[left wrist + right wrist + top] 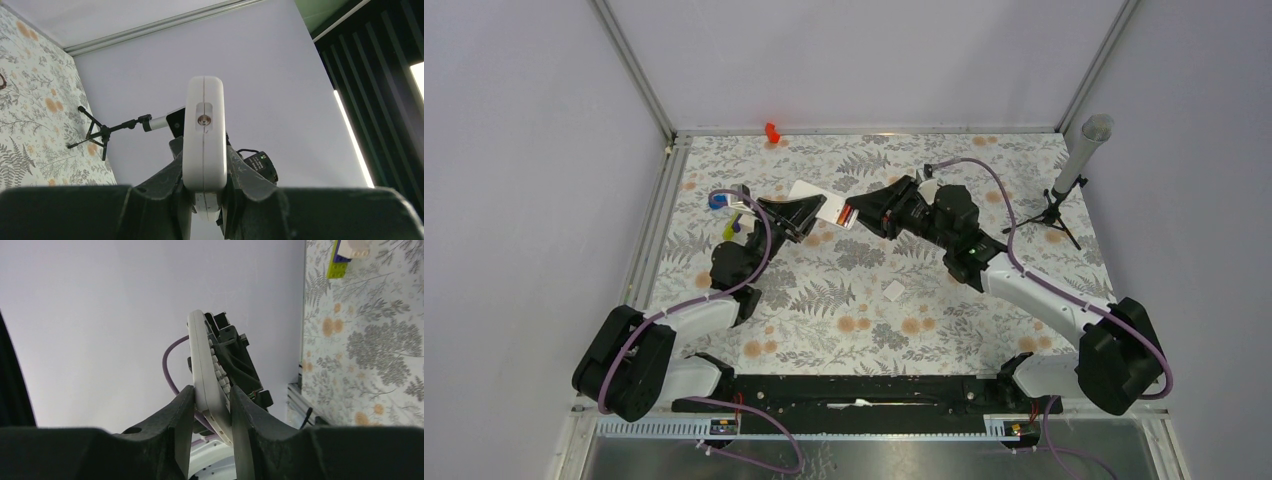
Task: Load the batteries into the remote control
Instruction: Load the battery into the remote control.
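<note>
The left arm (pixel 699 315) and right arm (pixel 1044 292) pair white links with bulky black joint housings. A purple cable (pixel 762 250) loops along each arm, running back from its gripper. The left gripper (pixel 204 185) and right gripper (pixel 212 405) are matte black, with thick, grainy-surfaced fingers (pixel 172 430). A green light (pixel 970 243) glows just behind the right gripper.

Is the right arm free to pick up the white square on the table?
Probably not yet: the right gripper is closed on the remote, which the left gripper clamps too.

No legible text anywhere
</note>
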You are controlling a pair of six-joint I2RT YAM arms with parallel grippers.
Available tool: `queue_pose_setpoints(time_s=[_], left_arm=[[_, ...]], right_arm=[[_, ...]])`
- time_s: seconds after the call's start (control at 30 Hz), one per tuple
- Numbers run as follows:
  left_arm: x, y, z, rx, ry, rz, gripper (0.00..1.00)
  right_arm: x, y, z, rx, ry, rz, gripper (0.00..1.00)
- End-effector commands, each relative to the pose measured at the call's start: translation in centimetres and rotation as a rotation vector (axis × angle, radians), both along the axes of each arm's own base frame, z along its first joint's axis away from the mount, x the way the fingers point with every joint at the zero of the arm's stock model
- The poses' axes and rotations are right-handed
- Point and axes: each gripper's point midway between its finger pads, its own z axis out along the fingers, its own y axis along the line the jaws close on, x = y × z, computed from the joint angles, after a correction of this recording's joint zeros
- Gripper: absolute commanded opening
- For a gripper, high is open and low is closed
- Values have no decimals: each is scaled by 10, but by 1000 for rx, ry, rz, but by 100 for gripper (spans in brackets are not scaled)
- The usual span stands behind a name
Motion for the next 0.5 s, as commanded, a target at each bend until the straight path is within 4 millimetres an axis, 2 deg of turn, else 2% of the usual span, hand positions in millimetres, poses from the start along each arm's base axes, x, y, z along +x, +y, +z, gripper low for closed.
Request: queue_pose_setpoints(time_s=[0.0, 0.37, 0.47], left_arm=[[-19, 1, 62, -102, -157, -45, 0], [-13, 5, 77, -177, -81, -58, 0], [-9, 8, 79, -204, -38, -51, 0]], right_arm=[[-26, 10, -33, -184, -46, 152, 28], [-13, -1, -78, -433, -206, 137, 26], [-9, -8, -88, -527, -320, 131, 25]])
